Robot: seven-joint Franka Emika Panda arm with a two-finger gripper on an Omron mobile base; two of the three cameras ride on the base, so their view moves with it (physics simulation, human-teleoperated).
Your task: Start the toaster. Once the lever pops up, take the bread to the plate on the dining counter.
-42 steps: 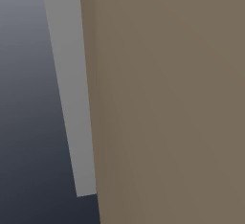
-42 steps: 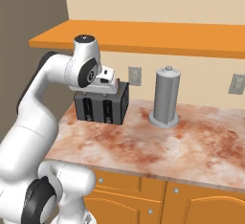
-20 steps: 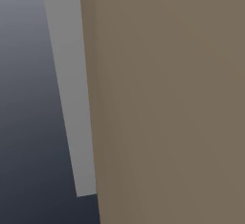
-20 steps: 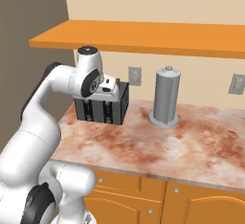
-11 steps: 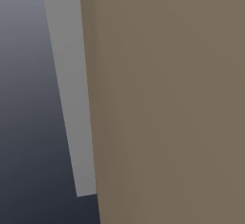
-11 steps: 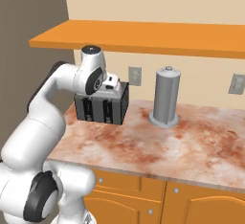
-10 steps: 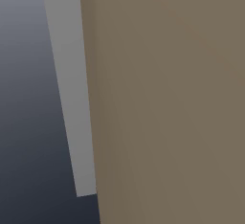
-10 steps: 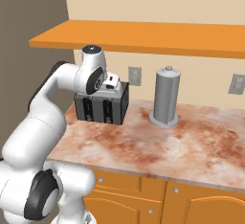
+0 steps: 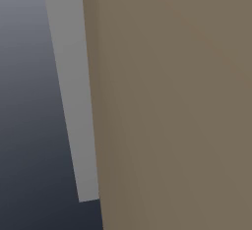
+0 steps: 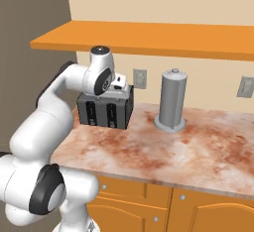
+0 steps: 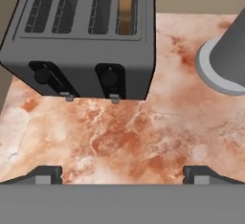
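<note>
Bread (image 11: 126,5) stands upright in the rightmost slot of the dark toaster (image 11: 86,41), which sits on the marbled tabletop (image 11: 143,137) near the wall. The tool (image 11: 122,174) hovers above the tabletop in front of the toaster, its fingers spread fully wide and holding nothing. A grey cylindrical canister (image 10: 172,101) stands to the toaster's right, apart from it.

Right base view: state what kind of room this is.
Most likely a kitchen: a black four-slot toaster stands on a marbled counter over orange wooden cabinets, with wall outlets behind.
</note>
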